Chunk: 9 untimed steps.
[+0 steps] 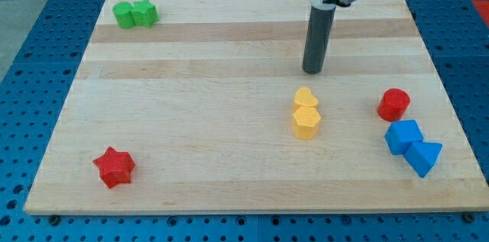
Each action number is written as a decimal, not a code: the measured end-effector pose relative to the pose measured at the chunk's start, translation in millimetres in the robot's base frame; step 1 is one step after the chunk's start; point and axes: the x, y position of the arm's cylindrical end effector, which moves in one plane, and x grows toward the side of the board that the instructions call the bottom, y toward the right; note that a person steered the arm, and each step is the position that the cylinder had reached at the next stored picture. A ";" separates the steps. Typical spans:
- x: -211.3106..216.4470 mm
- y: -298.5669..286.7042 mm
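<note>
Pale wood makes up the board (229, 150), and it sits on a blue table full of little holes (30, 59). I have no jaws to open or close, only a straight dark rod, so I am not holding anything. My tip (312, 71) rests on the board a bit right of the middle, toward the view's top. It touches no block.

The closest blocks to my tip are two yellow ones, just below it in the view. The yellow heart (306, 98) is the nearer one, and the yellow hexagon block (306, 122) sits right under it, touching it. There is a small gap of bare wood between my tip and the heart.

Over on the view's right is a red round block (393, 104). Just below it are two blue blocks that touch each other, a blue cube-like block (403, 137) and a blue triangle block (422, 156).

A red star (114, 166) lies far off in the view's bottom left corner. Two green blocks (135, 14) sit side by side in the view's top left corner, touching. Their shapes are hard to make out.
</note>
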 end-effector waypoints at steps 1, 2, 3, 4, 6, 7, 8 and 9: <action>-4.9 -38.7; 14.8 -88.0; 77.1 -114.5; 166.7 -108.5; 166.8 -4.2; 166.9 -16.0; 166.5 -28.0; 100.0 -26.5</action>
